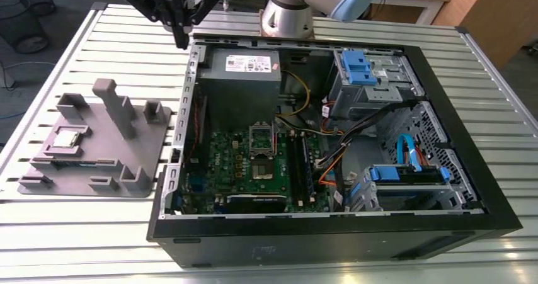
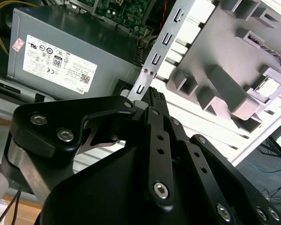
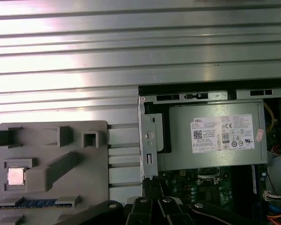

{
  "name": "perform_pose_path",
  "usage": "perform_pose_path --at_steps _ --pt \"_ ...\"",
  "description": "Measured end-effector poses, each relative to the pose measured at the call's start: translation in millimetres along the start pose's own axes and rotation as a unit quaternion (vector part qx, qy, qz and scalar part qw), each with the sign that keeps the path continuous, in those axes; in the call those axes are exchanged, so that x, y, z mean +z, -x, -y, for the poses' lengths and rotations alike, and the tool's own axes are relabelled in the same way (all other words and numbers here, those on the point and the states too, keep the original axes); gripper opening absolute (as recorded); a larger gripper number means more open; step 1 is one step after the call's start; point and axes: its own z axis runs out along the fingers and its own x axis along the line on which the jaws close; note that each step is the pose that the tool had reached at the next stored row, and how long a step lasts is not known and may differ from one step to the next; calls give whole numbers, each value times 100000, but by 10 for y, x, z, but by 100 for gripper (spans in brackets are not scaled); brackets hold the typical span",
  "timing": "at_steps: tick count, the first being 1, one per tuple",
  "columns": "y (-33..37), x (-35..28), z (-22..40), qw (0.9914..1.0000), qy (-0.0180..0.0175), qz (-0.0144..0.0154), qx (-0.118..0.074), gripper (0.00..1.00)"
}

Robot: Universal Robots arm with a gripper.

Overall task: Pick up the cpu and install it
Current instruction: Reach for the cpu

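The table (image 1: pixel 75 233) is big and made of long metal strips, and it holds two things. The biggest is one black case (image 1: pixel 336 240), lying on its side with the top open. Inside it are one grey power box (image 1: pixel 239 76) at the far end, one green board (image 1: pixel 227 158) beside it, and two blue drive boxes (image 1: pixel 357 67) on the exterior view's right. In the middle of the board is one socket (image 1: pixel 263 169). Wires run between the board and the blue boxes. Next is one grey tray (image 1: pixel 147 145), flat on the table on the exterior view's left, just beside the case with a thin strip of bare table between them. The tray has one tall post (image 1: pixel 118 107) and some short blocks standing up. The tray reaches near the table's edge on that side, and there is bare table in front of it and behind it. The black gripper (image 1: pixel 181 43) hangs above the far corner of the case, over its edge on the tray's side. Its fingers (image 2: pixel 155 101) are together with nothing held. The smallest thing is the one cpu (image 1: pixel 67 137), a shiny little square. It lies flat in a pocket of the tray, on the side away from the case, well apart from the gripper and the socket. It looks bright in both wrist views (image 3: pixel 16 176) (image 2: pixel 270 87).
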Motion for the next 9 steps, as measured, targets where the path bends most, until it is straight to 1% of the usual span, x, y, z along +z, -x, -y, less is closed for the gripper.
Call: perform_pose_path --at_steps 9 --pt "-130 -2 10 100000 -2 0 2 11"
